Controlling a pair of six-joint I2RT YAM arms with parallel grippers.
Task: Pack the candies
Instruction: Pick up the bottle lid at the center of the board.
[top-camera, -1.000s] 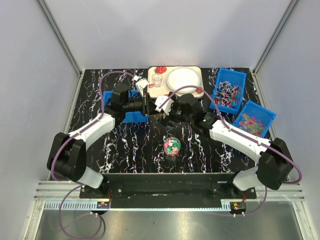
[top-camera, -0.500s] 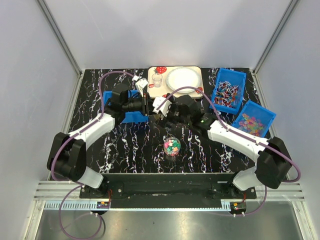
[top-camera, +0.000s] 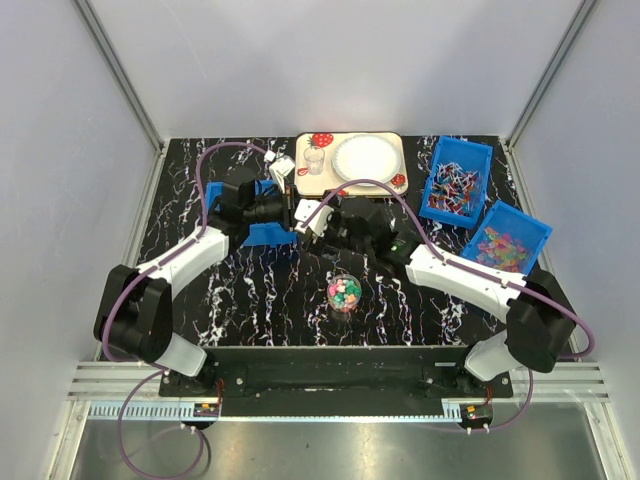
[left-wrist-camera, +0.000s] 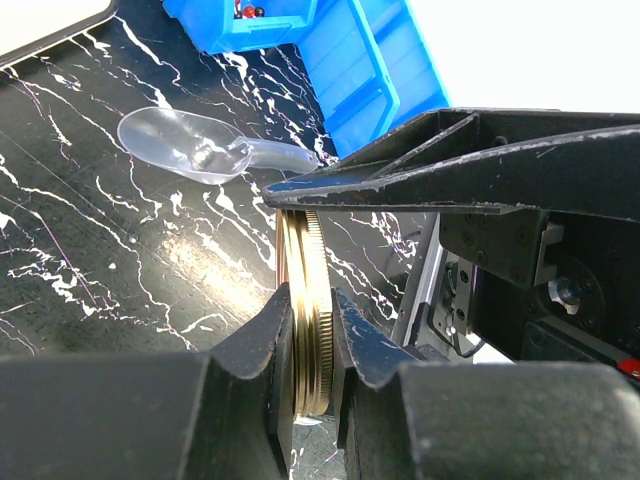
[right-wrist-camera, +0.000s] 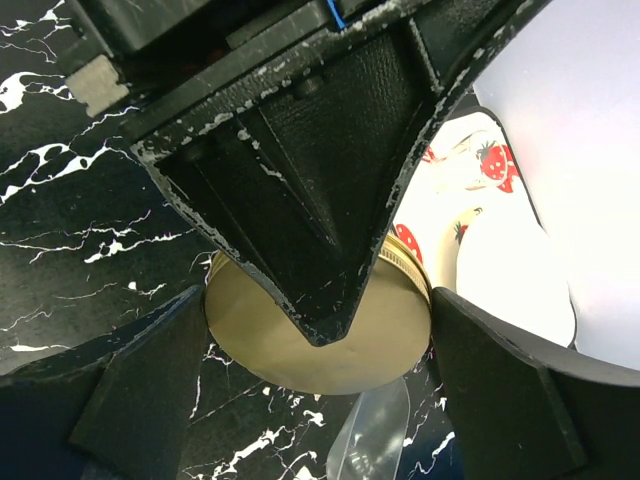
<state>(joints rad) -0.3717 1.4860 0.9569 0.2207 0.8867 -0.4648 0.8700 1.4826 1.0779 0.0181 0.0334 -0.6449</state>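
Observation:
The candies (top-camera: 345, 291), pink, green and other bright colours, fill a small clear jar (top-camera: 334, 283) standing open at the table's middle front. My left gripper (top-camera: 296, 206) (left-wrist-camera: 310, 295) is shut on a gold screw lid (left-wrist-camera: 308, 330) and holds it on edge above the table. My right gripper (top-camera: 309, 218) (right-wrist-camera: 318, 305) straddles the same lid (right-wrist-camera: 330, 355), its open fingers close against the rim on both sides. The left gripper's finger hides the lid's upper part in the right wrist view.
A clear plastic scoop (left-wrist-camera: 190, 145) lies on the table below the grippers. A blue bin (top-camera: 262, 235) sits under the left arm. A cream tray (top-camera: 392, 141) with a white plate stands at the back. Two blue bins (top-camera: 457, 187) (top-camera: 508, 240) of other sweets stand at the right.
My right gripper has moved left to the lid held by my left gripper and now straddles it. The left arm has barely moved.

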